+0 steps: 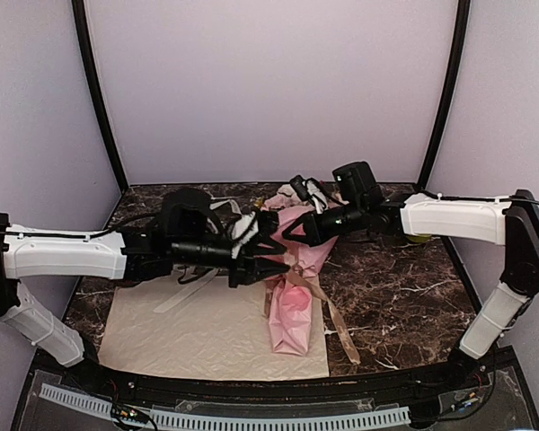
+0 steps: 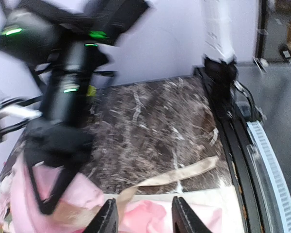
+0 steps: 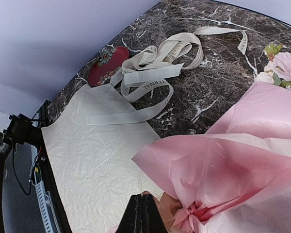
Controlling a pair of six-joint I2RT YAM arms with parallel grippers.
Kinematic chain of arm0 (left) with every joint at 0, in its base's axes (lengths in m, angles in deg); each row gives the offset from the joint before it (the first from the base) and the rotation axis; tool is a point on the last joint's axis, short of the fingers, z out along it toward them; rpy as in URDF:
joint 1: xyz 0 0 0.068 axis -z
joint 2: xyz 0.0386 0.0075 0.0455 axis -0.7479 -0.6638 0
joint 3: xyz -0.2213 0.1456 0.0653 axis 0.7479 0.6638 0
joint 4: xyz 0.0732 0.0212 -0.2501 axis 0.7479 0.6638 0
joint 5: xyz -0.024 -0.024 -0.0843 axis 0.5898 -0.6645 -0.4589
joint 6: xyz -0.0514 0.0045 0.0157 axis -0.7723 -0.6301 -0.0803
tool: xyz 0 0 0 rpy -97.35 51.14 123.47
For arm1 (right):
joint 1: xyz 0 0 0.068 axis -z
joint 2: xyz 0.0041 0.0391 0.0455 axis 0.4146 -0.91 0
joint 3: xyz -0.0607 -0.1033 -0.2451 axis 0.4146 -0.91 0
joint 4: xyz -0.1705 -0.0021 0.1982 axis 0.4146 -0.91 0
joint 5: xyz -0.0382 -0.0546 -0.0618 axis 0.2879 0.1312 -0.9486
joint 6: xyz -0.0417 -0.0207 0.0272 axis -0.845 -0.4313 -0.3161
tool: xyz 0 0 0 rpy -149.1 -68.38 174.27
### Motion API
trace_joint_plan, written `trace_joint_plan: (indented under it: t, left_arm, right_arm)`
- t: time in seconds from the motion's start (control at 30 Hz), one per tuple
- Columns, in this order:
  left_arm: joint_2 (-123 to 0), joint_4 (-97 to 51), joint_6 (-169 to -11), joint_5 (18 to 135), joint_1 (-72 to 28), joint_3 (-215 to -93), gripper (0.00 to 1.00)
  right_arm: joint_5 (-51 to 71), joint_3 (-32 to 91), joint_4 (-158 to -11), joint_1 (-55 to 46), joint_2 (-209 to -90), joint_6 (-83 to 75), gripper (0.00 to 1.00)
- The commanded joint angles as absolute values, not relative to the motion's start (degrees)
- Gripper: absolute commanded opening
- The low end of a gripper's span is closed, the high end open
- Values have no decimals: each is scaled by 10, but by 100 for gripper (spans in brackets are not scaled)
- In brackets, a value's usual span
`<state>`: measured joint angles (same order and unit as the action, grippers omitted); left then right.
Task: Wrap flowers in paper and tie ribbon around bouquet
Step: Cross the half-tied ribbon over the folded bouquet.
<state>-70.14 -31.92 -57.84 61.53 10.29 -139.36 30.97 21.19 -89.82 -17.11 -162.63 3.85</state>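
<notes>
We see white shells over black joints on the left arm (image 1: 63, 256), at the left of the overhead frame, and on the right arm (image 1: 454, 218), at its right. Thin black cables (image 1: 472, 199) trail along both. Green lights (image 2: 98, 34) glow at the upper left of the left wrist view. At the bottom of that view, the left gripper (image 2: 144, 216) has black fingers (image 2: 106, 219).

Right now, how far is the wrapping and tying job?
Done: the flowers sit wrapped in pink paper as a bouquet. In hand: the ribbon crosses its waist, one tail loose on the table; left gripper open over the bouquet, right gripper shut beside the ribbon. Left: no finished bow shows.
</notes>
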Motion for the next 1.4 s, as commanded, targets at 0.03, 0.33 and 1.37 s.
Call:
trace_joint_plan:
  t: [0.03, 0.33, 1.37]
  left_arm:
    - [-701, -522, -789, 608, -16, -1311, 44]
    - [-816, -543, -812, 565, -32, -1353, 64]
    - [-876, -567, -769, 477, -35, -1369, 0]
  right_arm:
    - [323, 202, -843, -185, -1603, 66, 0]
    - [326, 201, -828, -205, -1607, 78, 0]
    - [370, 362, -1097, -138, -1774, -79, 10]
